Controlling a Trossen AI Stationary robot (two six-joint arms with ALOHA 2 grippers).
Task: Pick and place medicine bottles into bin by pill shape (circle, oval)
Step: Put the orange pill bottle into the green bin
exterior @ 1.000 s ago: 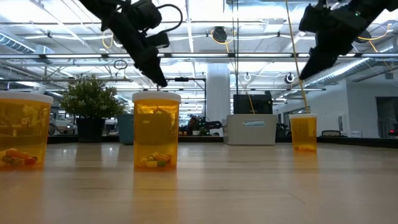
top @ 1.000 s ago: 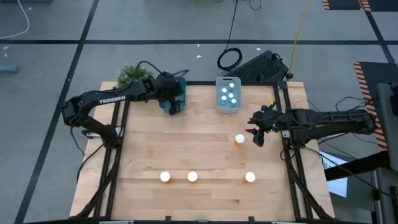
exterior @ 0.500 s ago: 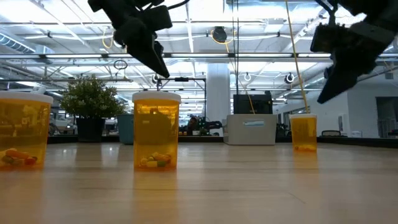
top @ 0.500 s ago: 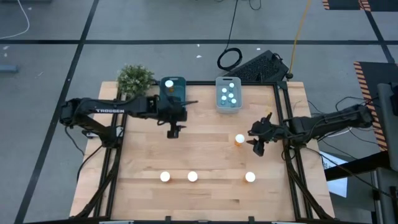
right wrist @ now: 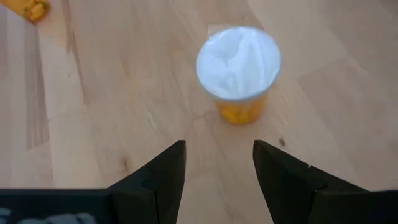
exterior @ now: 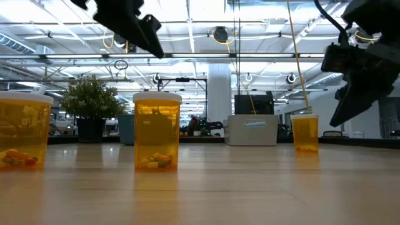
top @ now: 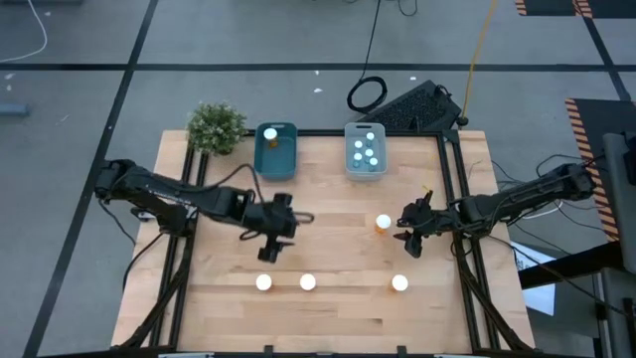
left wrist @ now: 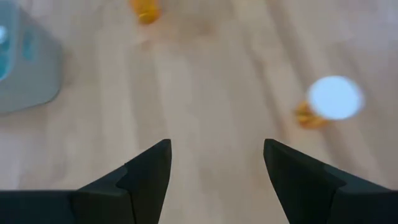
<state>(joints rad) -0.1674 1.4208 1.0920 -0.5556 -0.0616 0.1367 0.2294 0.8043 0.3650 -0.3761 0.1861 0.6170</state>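
**Operator:** Report the scene, largest item first.

**Technician:** The pale wooden table (top: pixel 328 249) carries two bins along its far edge: a teal rectangular bin (top: pixel 275 151) holding one white-capped bottle, and a pale translucent bin (top: pixel 365 151) holding several capped bottles. A green potted plant (top: pixel 216 126) stands at the far-left corner. Four amber-orange medicine bottles with white caps remain loose: three in a row near the front edge (top: pixel 307 282) and one mid-table on the right (top: pixel 384 224).

**Operator:** Gripper status?

**Technician:** The left gripper (top: pixel 272 227) hangs over the table's centre-left, above the front row, fingers (left wrist: pixel 146 174) spread wide and empty. The right gripper (top: pixel 409 227) sits just beside the mid-table bottle (right wrist: pixel 239 68), fingers (right wrist: pixel 163 177) parted and empty, the bottle ahead of them and not yet between them.

**Operator:** Likely faults from this state?

**Technician:** Judged risks only. The right fingers appear parted by less than the cap's width; an approach at this opening may strike the bottle and tip or roll it. A grip taken high on the smooth cap may slip during the lift. Pill shape cannot be read from above, so the wrong bin is possible. Both arms reaching toward the bins together may collide.
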